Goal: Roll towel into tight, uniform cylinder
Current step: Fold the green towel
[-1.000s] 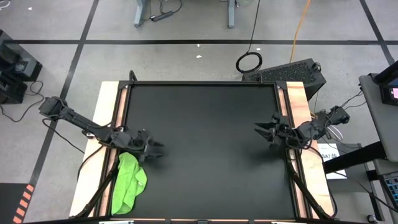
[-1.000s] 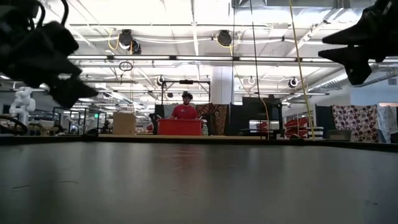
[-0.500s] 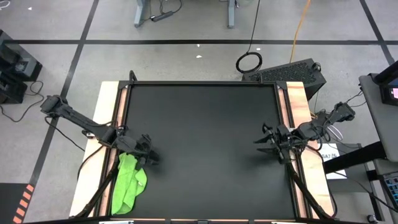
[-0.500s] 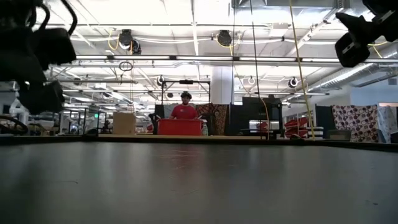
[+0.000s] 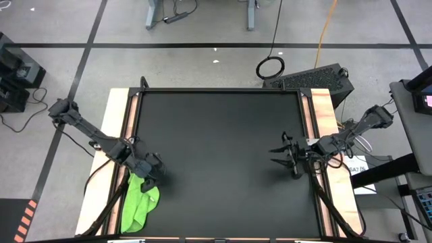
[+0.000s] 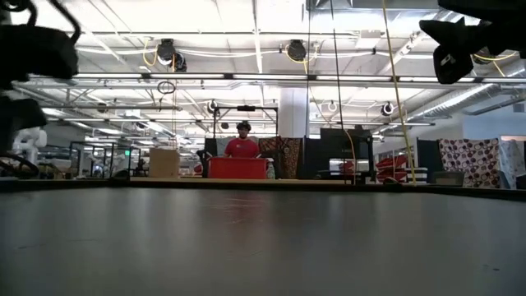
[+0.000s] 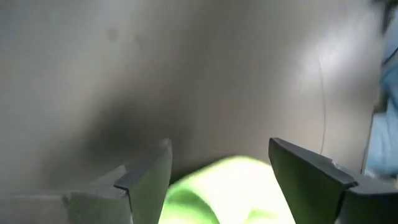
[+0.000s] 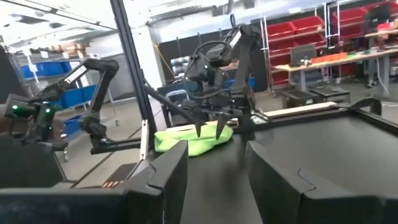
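Left hand (image 5: 152, 171) hangs fingers spread, nothing held, right above the far end of the crumpled towel (image 5: 140, 203) at the desk's (image 5: 223, 155) near-left corner, apparently lined up to grab it; right hand (image 5: 282, 154) waits open, empty, well apart.

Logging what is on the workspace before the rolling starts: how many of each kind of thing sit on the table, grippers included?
Towel, lime green: 1
Black mat: 1
Grippers, left gripper and right gripper: 2
Total: 4
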Available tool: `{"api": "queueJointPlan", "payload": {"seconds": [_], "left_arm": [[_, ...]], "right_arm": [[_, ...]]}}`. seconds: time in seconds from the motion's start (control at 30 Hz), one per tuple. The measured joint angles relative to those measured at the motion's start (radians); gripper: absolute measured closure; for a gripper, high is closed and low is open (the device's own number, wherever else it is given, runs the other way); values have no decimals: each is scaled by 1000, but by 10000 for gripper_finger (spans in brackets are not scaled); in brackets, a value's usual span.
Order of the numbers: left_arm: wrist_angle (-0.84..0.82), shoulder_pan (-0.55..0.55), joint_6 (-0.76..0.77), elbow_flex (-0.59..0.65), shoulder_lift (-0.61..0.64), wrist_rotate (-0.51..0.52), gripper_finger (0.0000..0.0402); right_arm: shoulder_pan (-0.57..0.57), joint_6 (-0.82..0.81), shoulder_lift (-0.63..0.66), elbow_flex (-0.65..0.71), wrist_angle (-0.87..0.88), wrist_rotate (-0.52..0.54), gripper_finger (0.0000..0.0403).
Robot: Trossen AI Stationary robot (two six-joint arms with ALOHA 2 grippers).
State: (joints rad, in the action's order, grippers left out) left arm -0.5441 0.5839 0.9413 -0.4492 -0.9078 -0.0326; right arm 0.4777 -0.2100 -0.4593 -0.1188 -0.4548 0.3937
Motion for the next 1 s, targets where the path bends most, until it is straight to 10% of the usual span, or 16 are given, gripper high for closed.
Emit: {"api": "queueJointPlan", "payload": {"seconds": [0.73,1.0], "left_arm": [[4,113,232,0,-153,-91,133],[20,112,259,0,-161,-99,205]], "right_arm": [[0,-14,-202,0,-74,2,250],[0,-13,-229,0,-74,2,250]]}}
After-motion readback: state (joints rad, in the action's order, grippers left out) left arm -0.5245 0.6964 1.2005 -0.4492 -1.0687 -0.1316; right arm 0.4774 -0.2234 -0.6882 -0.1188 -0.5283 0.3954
